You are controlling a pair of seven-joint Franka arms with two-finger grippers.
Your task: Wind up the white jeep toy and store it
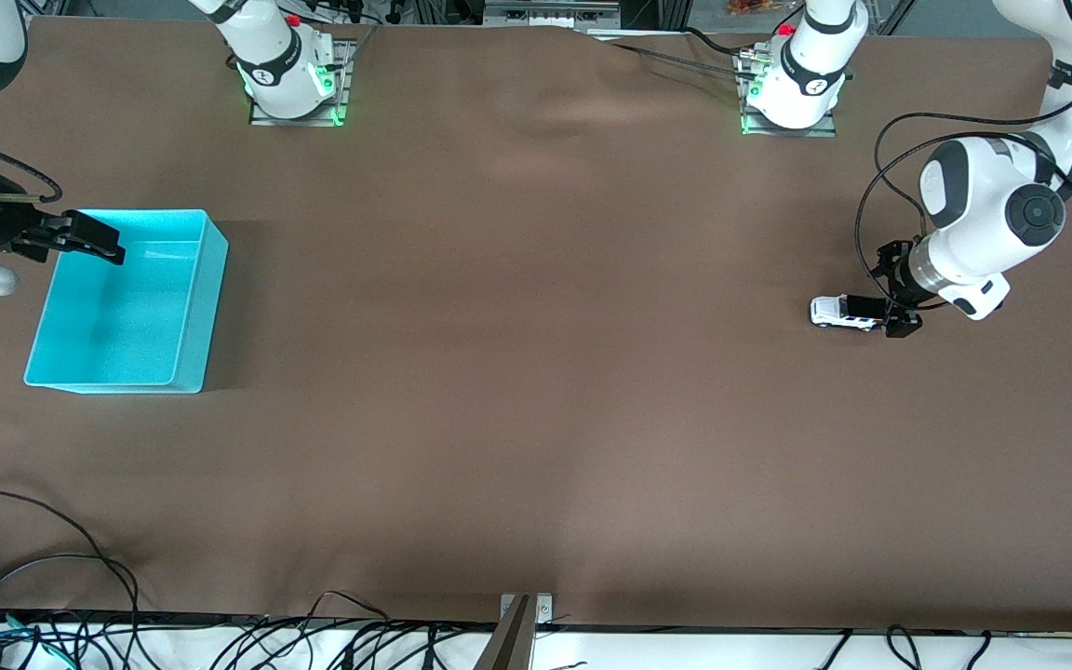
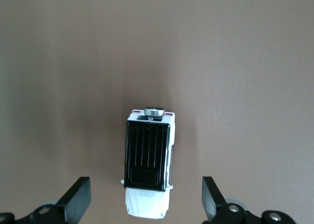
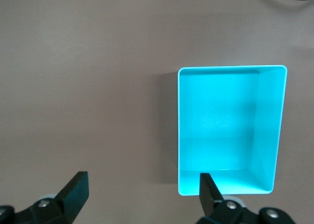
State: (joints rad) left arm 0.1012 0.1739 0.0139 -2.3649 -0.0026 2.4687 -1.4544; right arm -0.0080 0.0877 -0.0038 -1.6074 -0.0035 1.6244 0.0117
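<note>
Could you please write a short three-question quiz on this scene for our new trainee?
1. True or false: the white jeep toy already lies inside the turquoise bin.
2. The left gripper is: A) shut on the toy, B) open around the toy, C) over the bin.
3. Which gripper hangs by the rim of the bin?

Key
1. False: the toy stands on the table at the left arm's end; the bin holds nothing.
2. B: the left wrist view shows its jaws wide apart, the toy between them, not touched.
3. The right gripper, jaws open.
</note>
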